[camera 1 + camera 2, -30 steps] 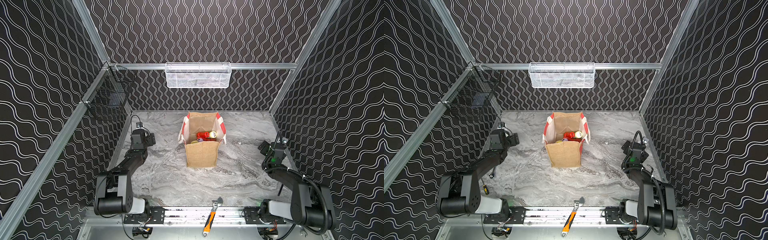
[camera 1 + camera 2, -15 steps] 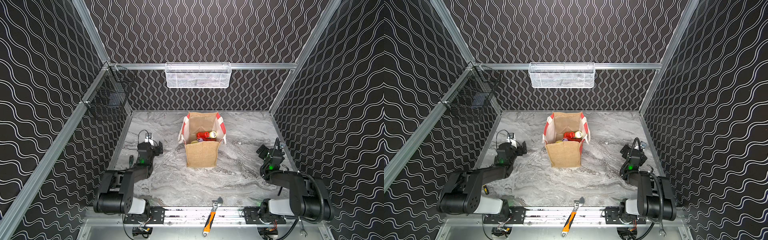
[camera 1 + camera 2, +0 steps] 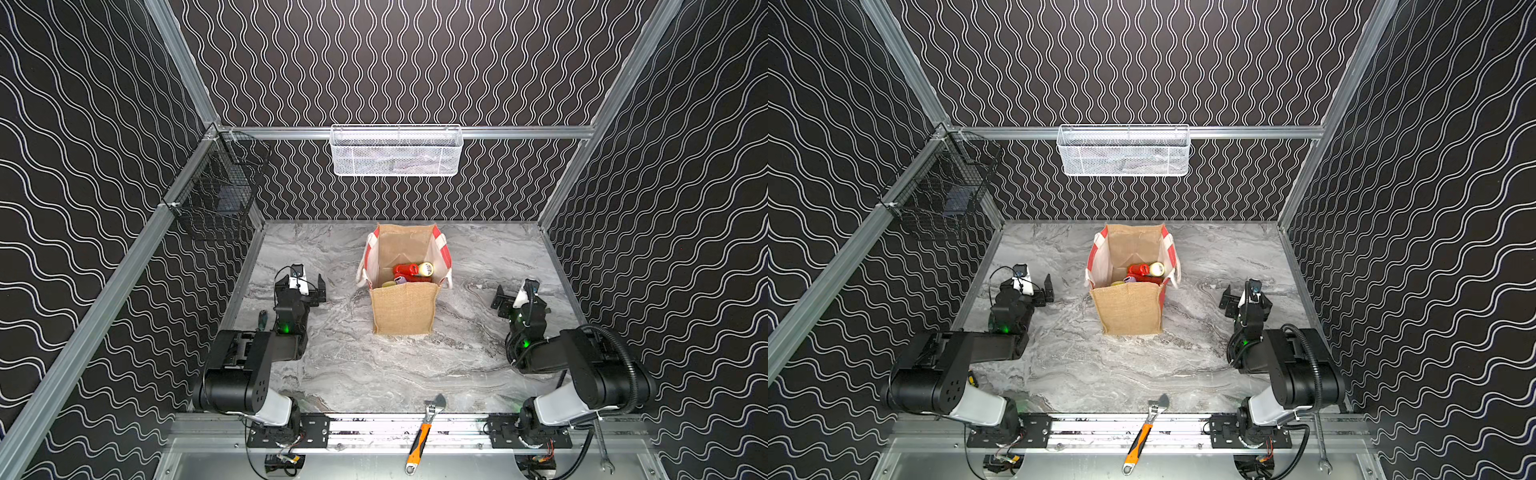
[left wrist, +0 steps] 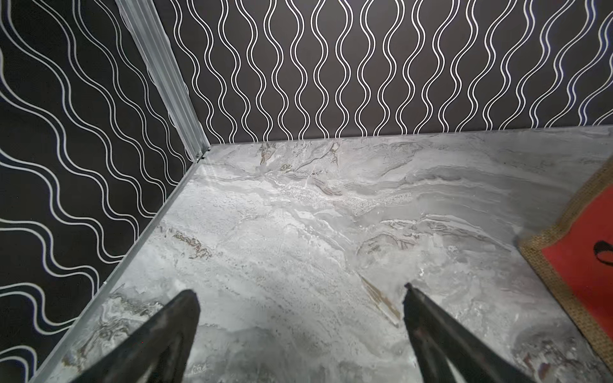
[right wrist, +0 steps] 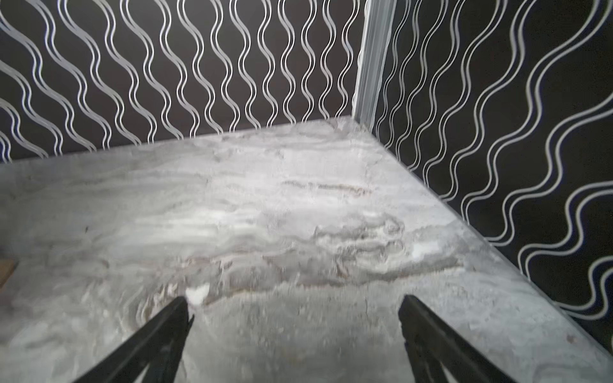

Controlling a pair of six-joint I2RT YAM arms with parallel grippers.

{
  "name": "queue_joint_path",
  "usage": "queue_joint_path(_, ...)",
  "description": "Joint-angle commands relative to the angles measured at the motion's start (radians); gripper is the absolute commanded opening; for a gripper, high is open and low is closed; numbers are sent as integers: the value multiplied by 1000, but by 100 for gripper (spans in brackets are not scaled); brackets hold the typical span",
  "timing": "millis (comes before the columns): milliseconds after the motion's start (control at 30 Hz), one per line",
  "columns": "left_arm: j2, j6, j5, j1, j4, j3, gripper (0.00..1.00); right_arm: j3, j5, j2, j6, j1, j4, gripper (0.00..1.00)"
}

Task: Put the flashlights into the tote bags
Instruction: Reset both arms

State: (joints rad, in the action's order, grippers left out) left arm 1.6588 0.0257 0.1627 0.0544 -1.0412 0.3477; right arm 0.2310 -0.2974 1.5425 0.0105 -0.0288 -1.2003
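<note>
In both top views, the tote bag stands upright and open near the middle of the marbled table. The flashlights lie inside it: red, lilac and pale green bodies and one pale yellow head are visible. The left end effector and right end effector sit low on either side of the bag, apart from it. An orange-handled wrench lies across the front rail. In the left wrist view, the left end effector is spread wide and empty over bare table, with the bag's red face to one side. The right wrist view is blurred; the right end effector is spread wide and empty.
</note>
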Motion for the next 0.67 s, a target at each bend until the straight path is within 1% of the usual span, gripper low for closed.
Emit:
queue_joint_path(0,3,10,-4,2,-22,5,99,4,21,9,-8,11,-54,100)
queue_joint_path(100,3,10,2,4,-25,4,98,9,22,1,-1,12,-29,100)
queue_joint_path(467,10,16,3,8,4,22,99,7,22,4,-4,12,-40,100)
queue_joint_path(633,3,18,6,10,-11,11,99,6,23,5,-4,13,-40,100)
